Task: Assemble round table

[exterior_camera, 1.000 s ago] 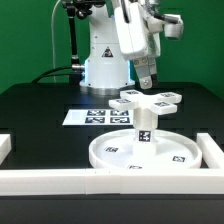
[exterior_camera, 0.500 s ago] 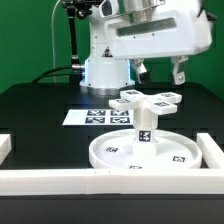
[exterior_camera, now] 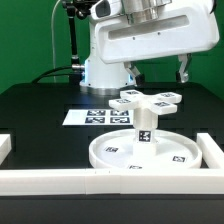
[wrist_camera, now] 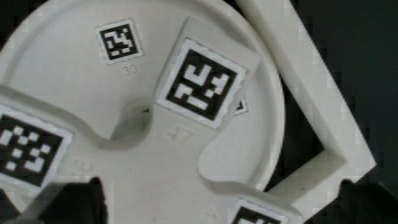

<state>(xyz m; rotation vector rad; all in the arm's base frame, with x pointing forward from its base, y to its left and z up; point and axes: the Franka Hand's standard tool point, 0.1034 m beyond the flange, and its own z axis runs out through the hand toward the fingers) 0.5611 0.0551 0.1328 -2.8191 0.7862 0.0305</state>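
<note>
Assembled white plastic round table (exterior_camera: pixel 143 128), cross-shaped base (exterior_camera: pixel 147 98) uppermost, rests inverted on the black table (exterior_camera: pixel 40 105). Claw (exterior_camera: pixel 157 70) hovers above, fully open, empty; descend centred, avoiding tilting the leg (exterior_camera: pixel 143 126).

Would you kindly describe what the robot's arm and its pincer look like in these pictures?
The arm is glossy white with rounded, boxy housings and dark joints. A black cable runs down beside its white base, which bears a small triangular warning sticker. The pincer has two slim, grey fingers with dark tips.
</note>
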